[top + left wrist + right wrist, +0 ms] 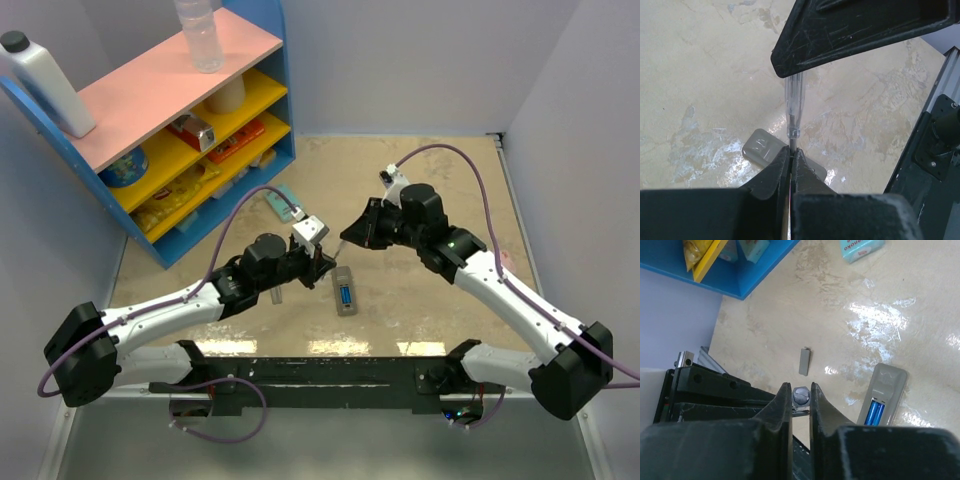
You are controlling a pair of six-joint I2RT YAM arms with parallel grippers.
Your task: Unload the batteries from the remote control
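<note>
The grey remote control (344,292) lies face down on the table between the arms, its compartment open. Two blue batteries (874,412) sit side by side in it. My left gripper (791,150) is shut on the thin metal shaft of a clear-handled screwdriver (794,100), well above the remote control (760,147). My right gripper (801,387) has its jaws pressed against both sides of the screwdriver's hexagonal handle end (801,396). From above, the left gripper (325,262) and right gripper (347,240) are a little apart, with the screwdriver between them, over the remote's far end.
A loose grey battery cover (804,361) lies on the table left of the remote. A teal box (285,203) lies farther back. A blue shelf unit (180,70) with snacks and bottles stands at the back left. Walls close in both sides.
</note>
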